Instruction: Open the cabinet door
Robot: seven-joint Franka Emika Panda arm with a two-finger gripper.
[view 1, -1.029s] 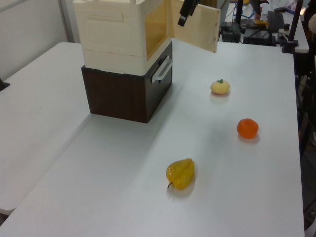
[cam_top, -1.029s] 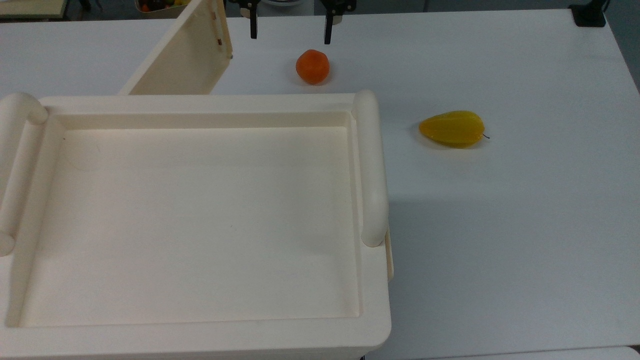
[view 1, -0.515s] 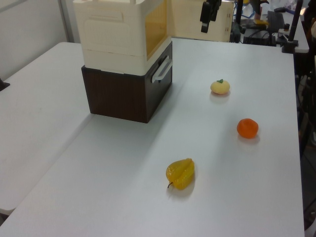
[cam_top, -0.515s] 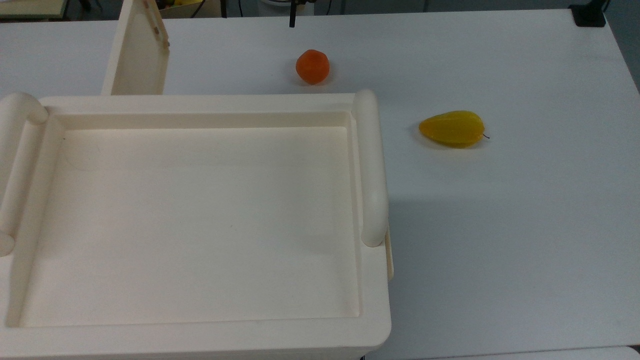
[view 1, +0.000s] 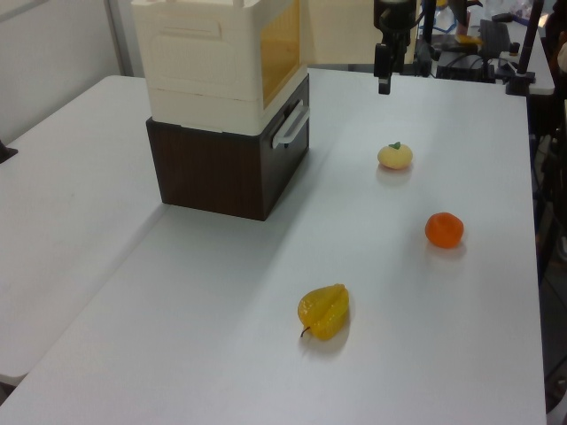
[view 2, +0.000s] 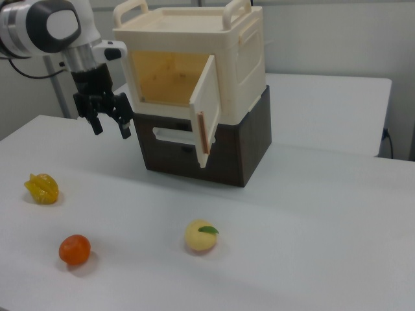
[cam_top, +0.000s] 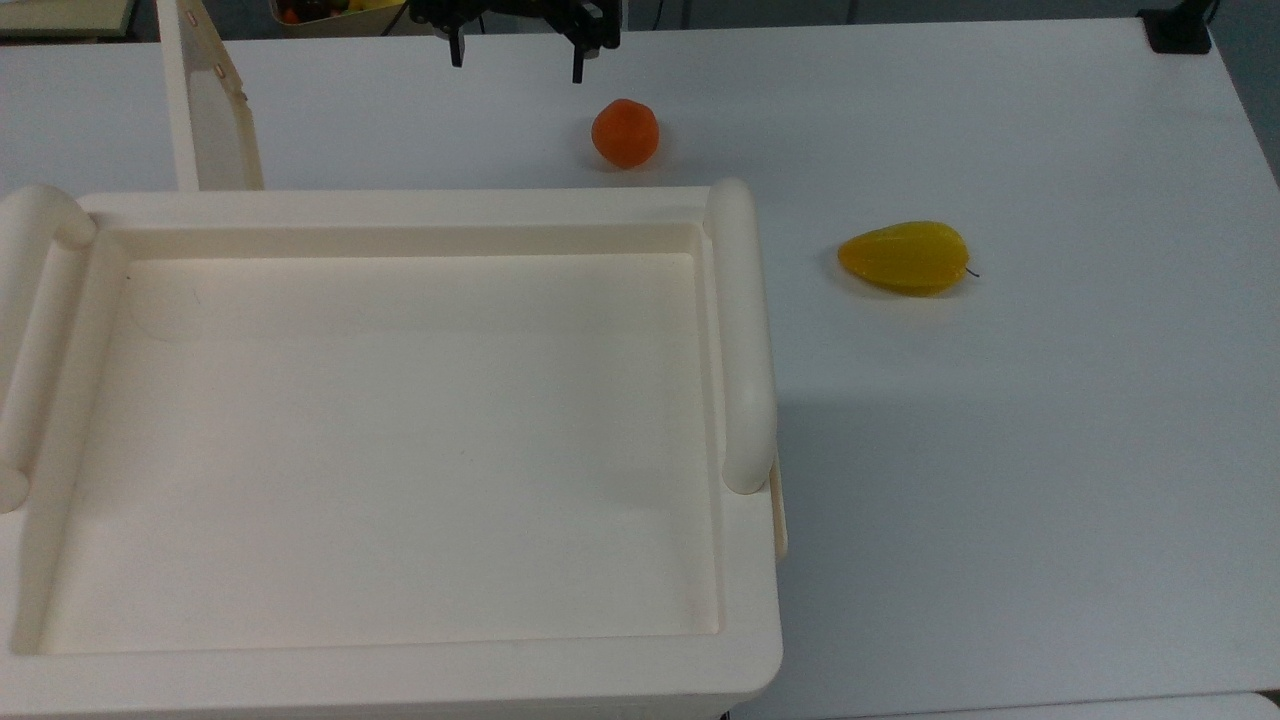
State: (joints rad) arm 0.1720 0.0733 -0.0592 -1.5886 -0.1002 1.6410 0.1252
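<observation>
— Where do we find the arm [view 2: 48, 26]?

— At the right view's upper left, its wrist pointing straight down.

— And the gripper [view 2: 109, 124]?

— It hangs in the air with both black fingers [view 2: 124, 127] spread apart, nothing between them. We see it again at the top view's upper edge [cam_top: 513, 58].

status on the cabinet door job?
Gripper open, empty, hanging clear of the cabinet door. Door swung wide, interior exposed. Nothing in the way; orange fruit and peach lie apart on the table.

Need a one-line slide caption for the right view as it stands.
Cream plastic cabinet door swung open; black two-finger gripper open and empty beside the cream cabinet, above the white table.
</observation>
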